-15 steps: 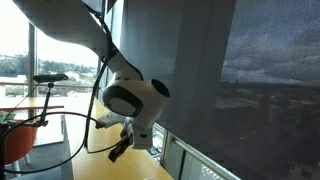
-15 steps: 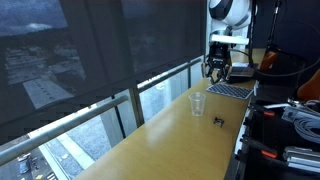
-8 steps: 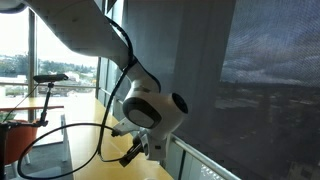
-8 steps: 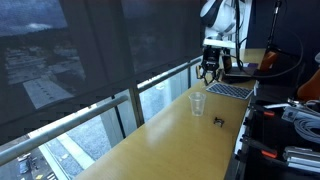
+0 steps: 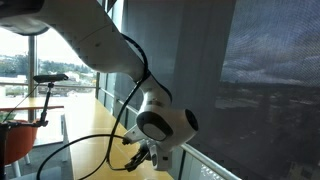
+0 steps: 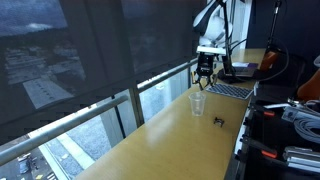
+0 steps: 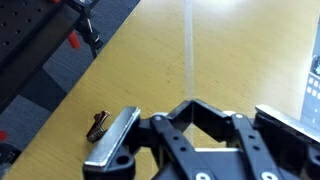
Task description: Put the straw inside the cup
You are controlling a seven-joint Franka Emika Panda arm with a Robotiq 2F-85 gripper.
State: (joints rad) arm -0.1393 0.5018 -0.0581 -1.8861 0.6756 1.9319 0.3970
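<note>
- The gripper point(image 6: 203, 72) hangs just above the cup point(image 6: 197, 104), right of centre in an exterior view.
- In the wrist view a straw point(image 7: 188, 45) runs straight up the middle of the frame from between the fingers point(image 7: 112, 137); it looks pinched there, though the contact itself is hidden.
- A small dark clip point(image 7: 97, 124) lies on the table point(image 7: 240, 50) at lower left.
- To do this well: centre the straw's lower end over the cup's mouth, keep it vertical, descend slowly, and let go only once it is inside.
</note>
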